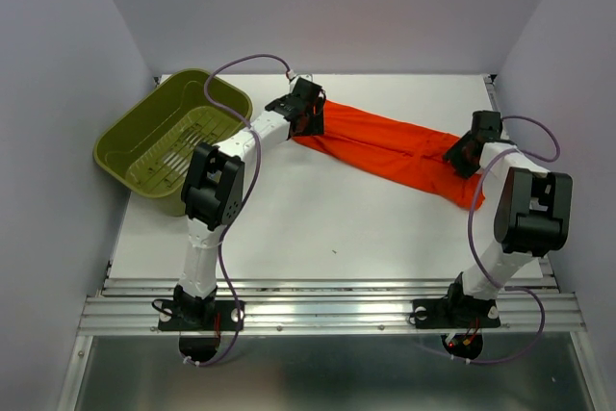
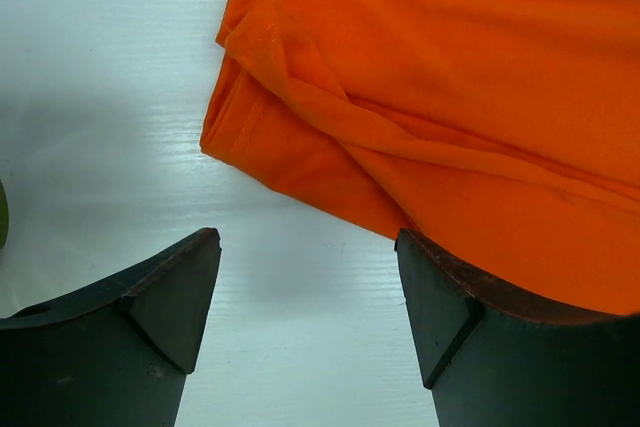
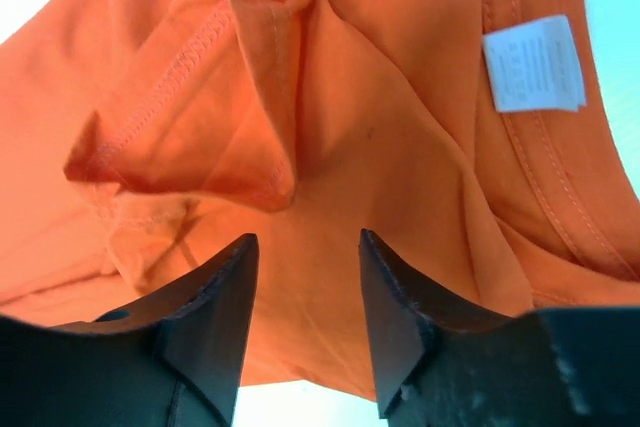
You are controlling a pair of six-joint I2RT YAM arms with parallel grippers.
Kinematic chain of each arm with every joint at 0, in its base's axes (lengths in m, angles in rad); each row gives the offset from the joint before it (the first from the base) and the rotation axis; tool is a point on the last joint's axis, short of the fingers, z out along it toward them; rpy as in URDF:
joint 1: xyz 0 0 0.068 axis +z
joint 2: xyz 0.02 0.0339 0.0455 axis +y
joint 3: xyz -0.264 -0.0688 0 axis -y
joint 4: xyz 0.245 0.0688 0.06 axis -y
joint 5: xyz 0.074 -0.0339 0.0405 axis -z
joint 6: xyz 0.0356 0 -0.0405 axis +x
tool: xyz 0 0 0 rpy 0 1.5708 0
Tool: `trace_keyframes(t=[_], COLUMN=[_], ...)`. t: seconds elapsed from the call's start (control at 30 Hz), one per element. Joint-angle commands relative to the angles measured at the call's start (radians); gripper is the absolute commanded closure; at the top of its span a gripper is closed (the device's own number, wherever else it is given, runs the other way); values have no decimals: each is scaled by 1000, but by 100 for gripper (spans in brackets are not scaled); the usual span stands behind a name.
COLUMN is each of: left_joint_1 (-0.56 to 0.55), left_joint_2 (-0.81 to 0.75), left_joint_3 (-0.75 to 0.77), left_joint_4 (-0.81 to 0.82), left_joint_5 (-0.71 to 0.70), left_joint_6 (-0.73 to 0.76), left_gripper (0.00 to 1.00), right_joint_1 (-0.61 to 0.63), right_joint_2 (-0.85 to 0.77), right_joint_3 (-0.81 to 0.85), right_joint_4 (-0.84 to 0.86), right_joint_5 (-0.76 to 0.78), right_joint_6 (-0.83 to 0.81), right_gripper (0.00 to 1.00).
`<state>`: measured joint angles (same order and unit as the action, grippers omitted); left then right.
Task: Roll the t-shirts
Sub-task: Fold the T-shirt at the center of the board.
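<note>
Slantwise across the table (image 1: 289,228), folded to a long band: t-shirt (image 1: 395,149), long axis from far centre-left to nearer right, collar label (image 3: 533,64) at the right end. At the left end, left gripper (image 2: 308,247) spread wide, empty. Over the collar end, right gripper (image 3: 308,242) parted, clasping nothing.

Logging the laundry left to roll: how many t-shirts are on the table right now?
1: the orange t-shirt lies as a long strip across the far side of the table, right of the green basket, which holds none.
</note>
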<state>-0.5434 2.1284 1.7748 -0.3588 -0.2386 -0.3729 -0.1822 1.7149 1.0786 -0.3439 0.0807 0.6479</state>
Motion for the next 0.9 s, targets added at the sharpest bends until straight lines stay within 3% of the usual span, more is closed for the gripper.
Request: trace_keyframes(t=[0.0,0.33,0.43,0.57,0.67,0.87], left_joint_1=[-4,-6,-6,-6,-6,-6], left_joint_2=[-93,-78,-74,-73,-71,-68], left_joint_3=[-8,14,18,23,23,21], left_joint_4=[0,-8,-11,-14,-14,-15], left_joint_5=[-27,-19,-18,-19,-21,-18], left_joint_6=[19,23,23,25,23,22], left_gripper=[18,18,18,18,18,18], right_joint_1=[1,1,1,1,1,1], right_joint_2=[26,95,114,120,115,170], right_joint_3=[53,112,126,144,161,239], right_joint_4=[57,86,88,104,121,131], right_joint_5=[1,-10,-7,-15,-24,-48], right_joint_6=[7,12,12,12,10,21], right_gripper=[51,62,70,90,97,99])
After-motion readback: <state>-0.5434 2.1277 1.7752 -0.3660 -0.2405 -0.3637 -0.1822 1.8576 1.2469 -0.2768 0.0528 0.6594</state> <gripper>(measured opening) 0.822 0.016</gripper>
